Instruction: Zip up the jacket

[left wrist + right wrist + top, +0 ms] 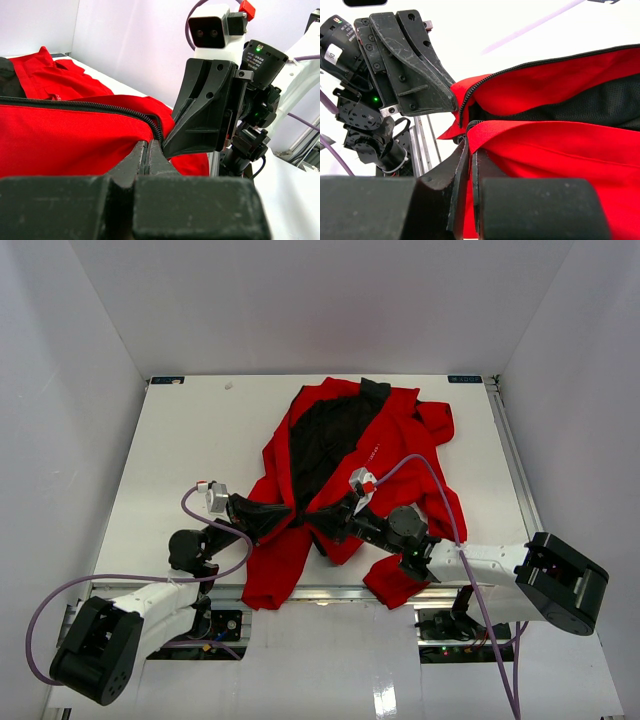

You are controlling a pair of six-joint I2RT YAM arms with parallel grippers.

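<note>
Jacket (pixel 385 445) lies front-up near the middle of the table (pixel 200 430). It is open, with black lining (pixel 325 440) showing between the red fronts. From above, we see the left gripper (pixel 290 518) and the right gripper (pixel 320 523) just beside each other at the near hem.

In the left wrist view, the left gripper (pixel 149 151) is pressed together on the hem end of one zipper (pixel 100 106) edge. The right gripper (pixel 170 145) stands almost tip to tip with it.

In the right wrist view, the right gripper (pixel 470 152) is pressed together on the other front edge. The left gripper (pixel 454 106) sits just above it, pinching the toothed edge. The two halves are apart here, and we cannot make out a slider.

Hazards, as we judge them:
- The thin tape may slip from either pinch under a sideways pull.
- Misaligned halves may fail to seat.
- The fingertips are close enough to collide.
- Loose lining may foul the teeth.
</note>
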